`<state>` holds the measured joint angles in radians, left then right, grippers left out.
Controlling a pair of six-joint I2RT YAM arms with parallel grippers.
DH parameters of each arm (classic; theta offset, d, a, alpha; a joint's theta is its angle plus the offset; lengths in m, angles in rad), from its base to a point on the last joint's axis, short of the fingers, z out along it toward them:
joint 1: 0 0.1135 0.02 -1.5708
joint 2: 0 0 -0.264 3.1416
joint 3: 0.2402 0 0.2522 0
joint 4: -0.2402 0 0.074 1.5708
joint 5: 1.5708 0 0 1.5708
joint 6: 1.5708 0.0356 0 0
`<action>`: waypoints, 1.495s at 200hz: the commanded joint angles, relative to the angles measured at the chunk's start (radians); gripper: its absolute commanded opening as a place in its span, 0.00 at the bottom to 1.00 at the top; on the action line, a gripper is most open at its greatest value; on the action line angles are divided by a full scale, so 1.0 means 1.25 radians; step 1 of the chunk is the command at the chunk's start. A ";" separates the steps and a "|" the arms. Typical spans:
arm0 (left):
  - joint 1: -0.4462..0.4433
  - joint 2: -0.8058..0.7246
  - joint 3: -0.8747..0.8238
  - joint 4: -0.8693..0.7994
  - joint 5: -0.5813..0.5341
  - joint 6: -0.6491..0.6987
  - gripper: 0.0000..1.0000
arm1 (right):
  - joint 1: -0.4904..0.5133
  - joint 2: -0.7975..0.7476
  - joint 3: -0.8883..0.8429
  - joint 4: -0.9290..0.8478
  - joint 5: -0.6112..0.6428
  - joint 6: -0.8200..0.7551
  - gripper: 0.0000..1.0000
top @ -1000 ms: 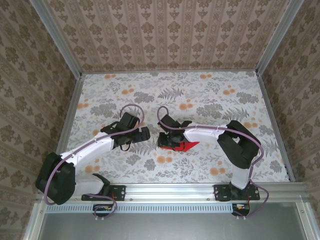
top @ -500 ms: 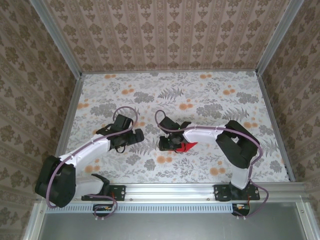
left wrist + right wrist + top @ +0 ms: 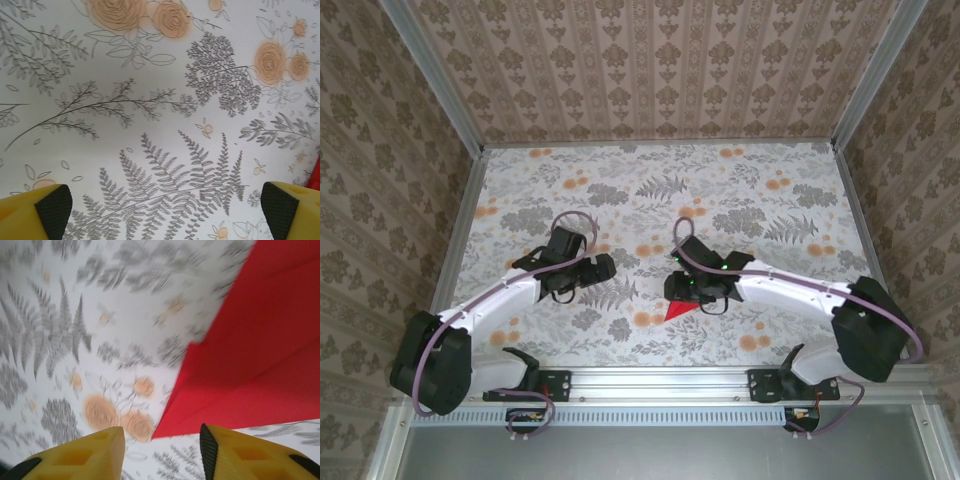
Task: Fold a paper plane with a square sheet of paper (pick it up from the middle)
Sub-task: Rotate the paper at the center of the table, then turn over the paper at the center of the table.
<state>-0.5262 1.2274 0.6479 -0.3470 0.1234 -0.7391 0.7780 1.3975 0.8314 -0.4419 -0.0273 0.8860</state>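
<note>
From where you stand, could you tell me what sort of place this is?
Probably a staged robot test cell: a floral-covered table boxed in by wallpapered panels, with the left arm and right arm bolted to its near rail.

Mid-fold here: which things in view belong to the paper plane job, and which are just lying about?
Job:
- red paper, creased, coming to a point
- right arm, reaching over it
- left arm, off to the side

Not the job:
- floral table cover
- patterned walls
Both are fixed backdrop.

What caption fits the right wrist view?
Right tool open beside the creased red paper on the floral tabletop.
</note>
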 commanded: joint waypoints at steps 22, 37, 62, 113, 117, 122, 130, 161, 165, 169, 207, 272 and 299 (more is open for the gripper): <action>-0.013 -0.004 0.009 0.017 0.059 0.032 1.00 | -0.074 -0.057 -0.104 0.062 0.105 0.208 0.48; -0.015 0.004 0.015 0.020 0.068 0.036 1.00 | -0.093 -0.055 -0.118 0.090 0.099 0.215 0.48; -0.016 0.021 0.023 0.029 0.079 0.035 1.00 | -0.117 -0.033 -0.138 0.153 0.076 0.211 0.45; -0.021 0.049 0.031 0.035 0.088 0.030 1.00 | -0.139 0.047 -0.136 0.249 0.026 0.192 0.37; -0.022 0.049 0.031 0.035 0.088 0.030 1.00 | -0.139 0.051 -0.136 0.253 0.024 0.191 0.37; -0.022 0.049 0.032 0.034 0.088 0.029 1.00 | -0.140 0.057 -0.133 0.254 0.021 0.189 0.37; -0.022 0.049 0.033 0.034 0.087 0.029 1.00 | -0.142 0.070 -0.127 0.247 0.015 0.188 0.37; -0.023 0.050 0.033 0.033 0.084 0.028 1.00 | -0.148 0.095 -0.137 0.290 -0.018 0.187 0.35; -0.023 0.050 0.032 0.031 0.084 0.027 1.00 | -0.149 0.096 -0.137 0.294 -0.021 0.185 0.34; -0.023 0.049 0.032 0.032 0.083 0.027 1.00 | -0.149 0.096 -0.137 0.296 -0.023 0.185 0.34; -0.023 0.051 0.034 0.032 0.084 0.028 1.00 | -0.150 0.097 -0.148 0.345 -0.061 0.176 0.38; -0.024 0.052 0.027 0.046 0.100 0.023 1.00 | -0.151 0.100 -0.177 0.427 -0.095 0.185 0.44; -0.024 0.054 0.027 0.052 0.110 0.023 1.00 | -0.150 0.102 -0.189 0.479 -0.114 0.182 0.44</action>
<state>-0.5503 1.2819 0.6617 -0.2970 0.2363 -0.7204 0.5953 1.5085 0.6140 0.0731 -0.1295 1.1221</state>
